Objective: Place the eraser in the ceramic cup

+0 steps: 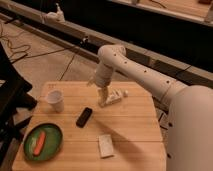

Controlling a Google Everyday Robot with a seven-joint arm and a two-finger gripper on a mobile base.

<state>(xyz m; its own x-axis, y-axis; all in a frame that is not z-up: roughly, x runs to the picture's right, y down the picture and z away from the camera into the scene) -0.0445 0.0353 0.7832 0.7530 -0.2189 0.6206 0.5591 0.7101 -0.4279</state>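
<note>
The black eraser [84, 116] lies flat on the wooden table [135, 140], left of centre. The white ceramic cup [55, 100] stands upright near the table's far left corner, up and left of the eraser. My gripper [103, 98] hangs from the white arm over the far middle of the table, right of the eraser and up from it. It is well above the table, not down at the left end of a whitish patterned tube [114, 97]. The eraser lies apart from the gripper.
A green round plate [43, 142] with an orange carrot-like piece [39, 142] sits at the near left corner. A pale speckled sponge block [105, 145] lies near the front edge. The arm's large white body fills the right side. Cables lie on the floor at the left.
</note>
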